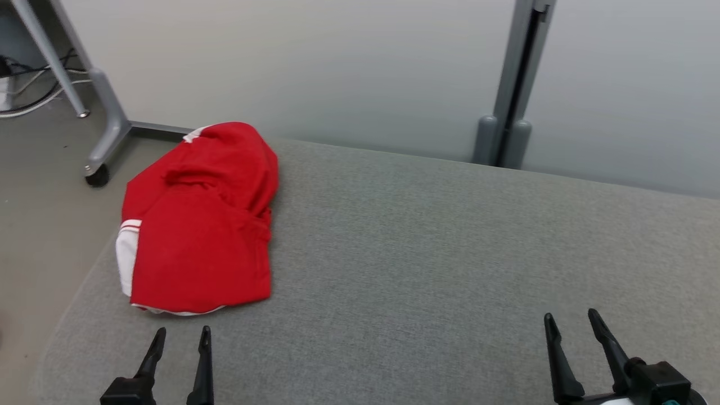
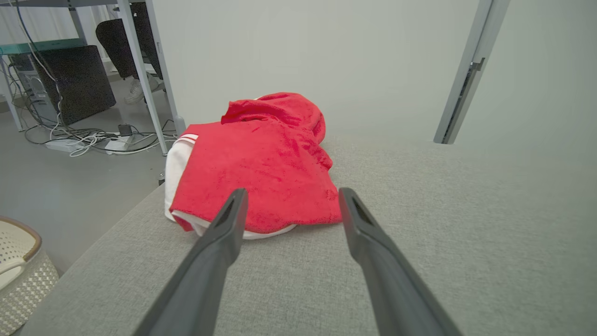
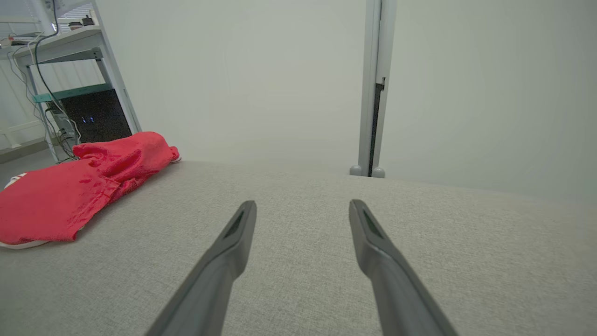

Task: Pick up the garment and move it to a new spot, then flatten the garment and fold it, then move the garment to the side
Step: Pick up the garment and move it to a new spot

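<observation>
While left pincer (image 1: 184,330) and right pincer (image 1: 571,314) gape empty, rumpled red fleece garment (image 1: 197,236) waits far left on grey fabric surface (image 1: 422,253). Pickup likely next: left pincer must reach forward

Soft even light (wrist-view edges warped)

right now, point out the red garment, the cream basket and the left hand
red and white garment (image 1: 202,242): head view, middle of red panel
cream perforated basket (image 2: 32,280): left wrist view, side wall
left hand (image 1: 184,329): head view, between fingertips
</observation>
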Robot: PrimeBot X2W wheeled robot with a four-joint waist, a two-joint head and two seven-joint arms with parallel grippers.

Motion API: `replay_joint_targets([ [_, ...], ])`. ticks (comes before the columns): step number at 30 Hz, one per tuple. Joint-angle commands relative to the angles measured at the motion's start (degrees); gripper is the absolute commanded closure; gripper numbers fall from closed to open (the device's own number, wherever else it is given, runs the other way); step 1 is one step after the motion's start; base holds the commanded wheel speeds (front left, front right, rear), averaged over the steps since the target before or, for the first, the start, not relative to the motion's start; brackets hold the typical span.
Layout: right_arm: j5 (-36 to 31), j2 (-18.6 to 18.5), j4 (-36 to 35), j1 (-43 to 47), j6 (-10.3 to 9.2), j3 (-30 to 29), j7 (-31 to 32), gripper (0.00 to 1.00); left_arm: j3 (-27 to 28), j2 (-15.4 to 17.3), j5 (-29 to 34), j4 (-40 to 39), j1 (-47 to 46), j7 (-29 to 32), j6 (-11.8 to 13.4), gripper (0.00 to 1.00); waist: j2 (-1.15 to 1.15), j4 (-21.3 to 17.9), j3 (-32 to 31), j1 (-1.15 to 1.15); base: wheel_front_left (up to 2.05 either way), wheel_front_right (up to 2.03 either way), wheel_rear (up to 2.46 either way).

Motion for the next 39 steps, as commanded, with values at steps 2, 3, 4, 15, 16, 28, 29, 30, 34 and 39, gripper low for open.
replay_joint_targets([
  [2,-0.23,-0.22,0.54,-1.13,0.1,1.75,-0.3,0.0,1.85,0.78,-0.11,-0.07,1.36,-0.05,0.0,0.0,0.0,6.43,-0.85,0.0,0.0,0.0,0.0],
  [3,-0.23,-0.22,0.54,-1.13,0.1,1.75,-0.3,0.0,1.85,0.78,-0.11,-0.07,1.36,-0.05,0.0,0.0,0.0,6.43,-0.85,0.0,0.0,0.0,0.0],
  [4,-0.18,-0.24,0.62,-1.37,0.1,2.13,-0.3,0.0,2.29,0.88,-0.25,-0.11,1.64,-0.05,-0.12,0.0,0.0,6.88,-0.82,0.0,0.0,0.0,0.0],
  [15,0.09,-2.74,0.5,-3.84,0.06,4.36,-0.3,0.0,1.26,2.11,-2.13,4.3,-6.62,3.46,-2.65,0.0,0.0,6.31,4.32,0.0,0.0,0.0,0.0],
  [16,0.11,-3.17,0.42,-4.34,0.06,4.37,-0.3,0.0,0.77,2.04,-2.88,4.93,-8.54,5.36,-2.98,0.0,0.0,6.09,5.34,0.0,0.0,0.0,0.0],
  [28,0.06,-7.51,-0.32,-15.23,0.06,8.1,-0.3,0.0,-1.79,4.07,-9.66,13.98,-35.02,28.55,-4.0,0.0,0.0,1.16,20.9,0.0,0.0,0.0,0.0],
  [29,0.18,-7.55,-0.16,-15.84,0.06,8.37,-0.3,0.0,-1.86,4.13,-9.98,15.49,-36.35,30.27,-3.92,0.0,0.0,0.69,21.52,0.0,0.0,0.0,0.0],
  [30,0.33,-7.46,0.03,-16.41,0.06,8.64,-0.3,0.0,-1.67,4.51,-10.02,17.13,-37.57,31.81,-3.3,0.0,0.0,0.22,22.0,0.0,0.0,0.0,0.0],
  [34,0.57,-6.78,0.51,-18.25,0.06,9.61,-0.3,0.0,-1.46,6.91,-8.68,23.08,-40.89,34.57,-1.1,0.0,0.0,-1.86,23.3,0.0,0.0,0.0,0.0],
  [39,0.98,-6.35,0.89,-18.64,0.06,9.49,-0.3,0.0,-1.1,7.82,-9.0,28.4,-42.56,33.27,-0.65,1.0,0.0,-3.12,23.01,0.0,0.0,0.0,0.0],
])
